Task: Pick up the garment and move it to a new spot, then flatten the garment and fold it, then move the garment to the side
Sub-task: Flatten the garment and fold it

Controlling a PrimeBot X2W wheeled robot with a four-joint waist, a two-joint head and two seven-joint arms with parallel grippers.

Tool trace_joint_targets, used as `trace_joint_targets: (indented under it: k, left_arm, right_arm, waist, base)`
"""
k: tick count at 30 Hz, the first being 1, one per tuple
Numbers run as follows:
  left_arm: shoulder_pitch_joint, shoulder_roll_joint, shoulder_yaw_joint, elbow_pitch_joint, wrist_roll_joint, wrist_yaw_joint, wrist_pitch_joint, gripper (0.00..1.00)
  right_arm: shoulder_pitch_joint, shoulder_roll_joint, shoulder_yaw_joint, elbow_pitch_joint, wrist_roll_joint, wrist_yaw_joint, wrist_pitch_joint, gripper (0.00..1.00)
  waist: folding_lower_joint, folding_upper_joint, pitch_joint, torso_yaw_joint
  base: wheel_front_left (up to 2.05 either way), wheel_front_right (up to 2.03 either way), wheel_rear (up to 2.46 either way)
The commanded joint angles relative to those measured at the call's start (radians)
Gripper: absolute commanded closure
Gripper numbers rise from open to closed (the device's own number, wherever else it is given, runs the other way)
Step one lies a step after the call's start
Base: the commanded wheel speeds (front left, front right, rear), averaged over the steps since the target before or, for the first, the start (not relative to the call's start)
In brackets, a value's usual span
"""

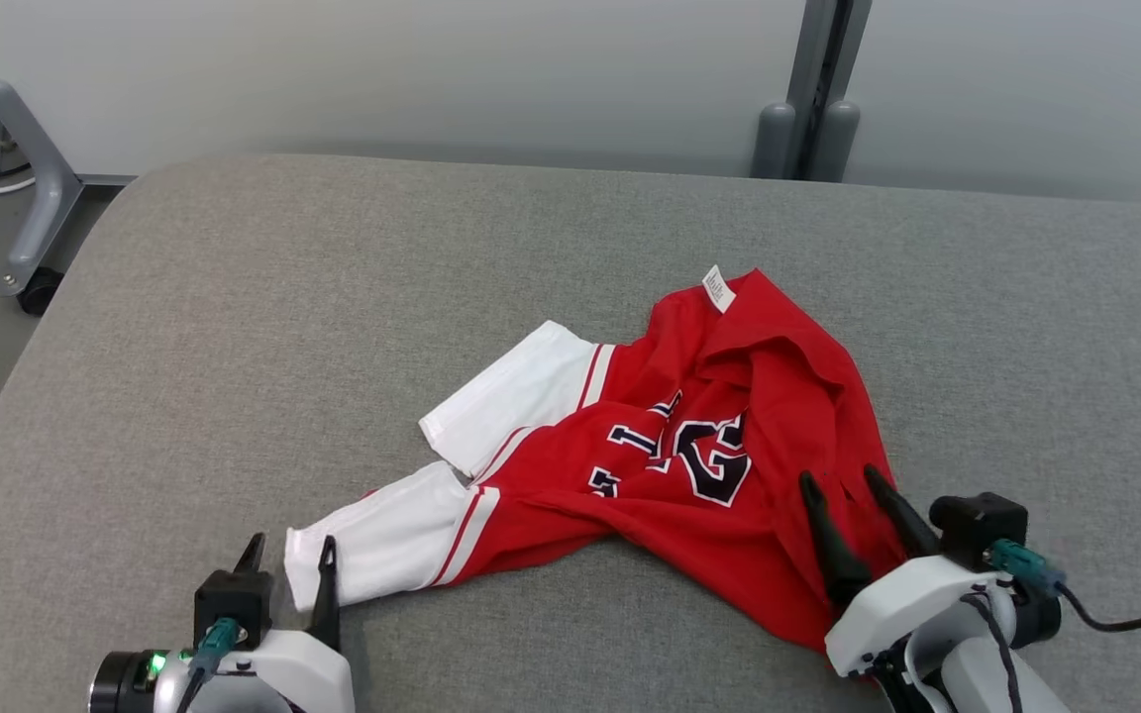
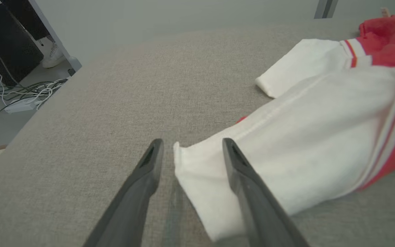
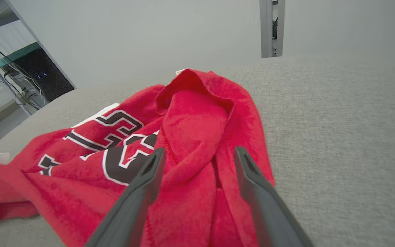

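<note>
The garment is a red jersey with dark numbers and white sleeves, lying crumpled on the grey padded table. My left gripper is open at the near left. The cuff of the nearer white sleeve lies between its spread fingers, loose on the cloth surface. My right gripper is open at the near right, its fingers straddling a raised fold of the red body. A white label sticks up at the garment's far end.
The table's left edge drops to a floor with cables and a power strip. A grey frame leg with a caster stands at the far left. A grey wall with a post runs behind the table.
</note>
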Motion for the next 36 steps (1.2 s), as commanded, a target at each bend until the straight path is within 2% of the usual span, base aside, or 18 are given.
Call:
trace_joint_targets:
  k: [1,8,17,18,19,20,21,26,28,29,30,31,32,33,34,36]
  left_arm:
    - [0.024,-0.008,0.019,-0.007,-0.009,0.007,-0.001,0.00]
    - [0.105,-0.052,0.072,-0.071,0.005,0.002,-0.001,0.00]
    - [0.123,-0.074,0.085,-0.132,0.044,-0.022,-0.001,0.00]
    - [0.119,-0.075,0.084,-0.137,0.049,-0.026,-0.001,0.00]
    - [0.115,-0.076,0.085,-0.143,0.050,-0.028,-0.001,0.00]
    - [0.111,-0.078,0.085,-0.148,0.054,-0.031,-0.001,0.00]
    - [0.107,-0.079,0.086,-0.155,0.057,-0.034,-0.001,0.00]
    - [0.110,-0.084,0.085,-0.179,0.066,-0.042,-0.001,0.00]
    - [0.115,-0.085,0.088,-0.179,0.069,-0.046,-0.001,0.00]
    - [0.122,-0.086,0.089,-0.176,0.071,-0.046,-0.001,0.00]
    - [0.125,-0.086,0.091,-0.173,0.071,-0.048,-0.001,0.00]
    - [0.125,-0.086,0.090,-0.170,0.073,-0.052,-0.001,0.00]
    - [0.124,-0.086,0.090,-0.169,0.074,-0.055,-0.001,0.00]
    - [0.125,-0.086,0.089,-0.166,0.075,-0.054,-0.001,0.00]
    - [0.125,-0.086,0.088,-0.164,0.077,-0.055,-0.001,0.00]
    - [0.122,-0.087,0.083,-0.162,0.081,-0.057,-0.001,0.00]
  right_arm:
    - [-0.008,-0.006,0.028,-0.007,-0.014,0.000,-0.005,0.00]
    - [0.016,-0.006,0.080,0.027,-0.098,0.000,-0.005,0.00]
    - [0.022,-0.006,0.042,0.105,-0.227,0.000,-0.005,0.00]
    - [0.016,-0.007,0.036,0.114,-0.239,0.000,-0.005,0.05]
    - [0.011,-0.007,0.030,0.121,-0.240,0.000,-0.005,0.50]
    - [0.002,-0.006,0.023,0.119,-0.238,0.000,-0.005,0.68]
    - [-0.004,-0.005,0.015,0.114,-0.239,0.000,-0.005,1.00]
    - [-0.014,-0.007,-0.045,0.054,-0.180,0.000,-0.005,1.00]
    - [-0.017,-0.007,-0.091,0.035,-0.162,0.000,-0.005,1.00]
    - [-0.019,-0.007,-0.147,0.031,-0.158,0.000,-0.005,0.96]
    - [-0.022,-0.007,-0.181,0.039,-0.159,0.000,-0.005,0.81]
    - [-0.028,-0.008,-0.216,0.045,-0.173,0.000,-0.005,0.58]
    - [-0.036,-0.016,-0.251,0.053,-0.193,0.000,-0.005,0.54]
    - [-0.041,-0.019,-0.293,0.066,-0.201,0.000,-0.005,0.16]
    - [-0.046,-0.024,-0.329,0.077,-0.219,0.000,-0.005,0.00]
    - [-0.061,-0.026,-0.397,0.087,-0.246,0.000,-0.005,0.00]
  waist:
    - [0.0000,0.0000,0.004,0.012]
    - [0.0000,0.0000,-0.003,0.038]
    - [0.0000,0.0000,-0.006,0.042]
    - [0.0000,0.0000,-0.005,0.040]
    - [0.0000,0.0000,-0.004,0.039]
    - [0.0000,0.0000,-0.003,0.038]
    - [0.0000,0.0000,-0.003,0.037]
    - [0.0000,0.0000,-0.004,0.028]
    - [0.0000,0.0000,-0.007,0.023]
    - [0.0000,0.0000,-0.011,0.017]
    - [0.0000,0.0000,-0.012,0.013]
    - [0.0000,0.0000,-0.012,0.010]
    - [0.0000,0.0000,-0.013,0.008]
    - [0.0000,0.0000,-0.014,0.007]
    - [0.0000,0.0000,-0.015,0.005]
    - [0.0000,0.0000,-0.017,0.002]
  base:
    - [0.00,0.00,0.00]
    - [0.00,0.00,0.00]
    - [0.00,0.00,0.00]
    - [0.00,0.00,0.00]
    - [0.00,0.00,0.00]
    - [0.00,0.00,0.00]
    - [0.00,0.00,0.00]
    - [0.00,0.00,0.00]
    - [0.00,0.00,0.00]
    - [0.00,0.00,0.00]
    - [0.00,0.00,0.00]
    - [0.00,0.00,0.00]
    - [0.00,0.00,0.00]
    - [0.00,0.00,0.00]
    - [0.00,0.00,0.00]
    - [0.00,0.00,0.00]
